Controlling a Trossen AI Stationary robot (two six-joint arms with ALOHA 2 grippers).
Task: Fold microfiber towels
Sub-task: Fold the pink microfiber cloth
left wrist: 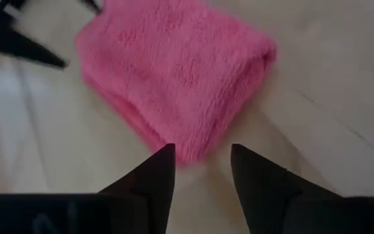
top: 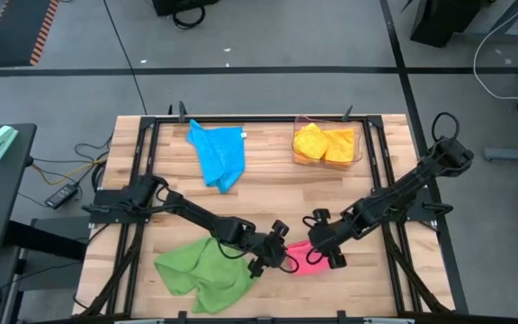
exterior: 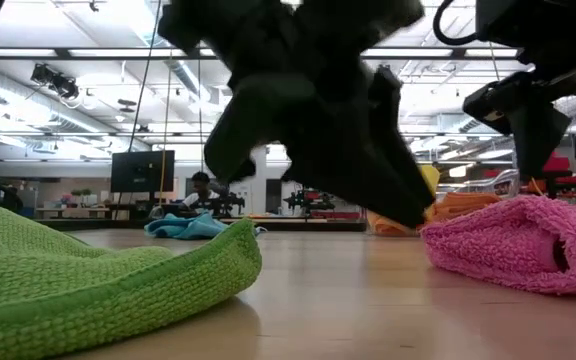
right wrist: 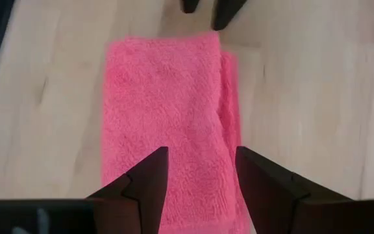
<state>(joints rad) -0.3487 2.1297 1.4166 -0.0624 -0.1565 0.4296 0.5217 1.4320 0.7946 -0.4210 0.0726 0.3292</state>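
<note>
Pink towel (top: 306, 259) lies folded, lower centre — left gripper (top: 272, 261) and right gripper (top: 324, 245) flank it, both open, empty.

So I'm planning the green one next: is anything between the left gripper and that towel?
Nothing visible. The left gripper hangs open beside the folded pink towel, and only bare table separates it from the green towel.
</note>
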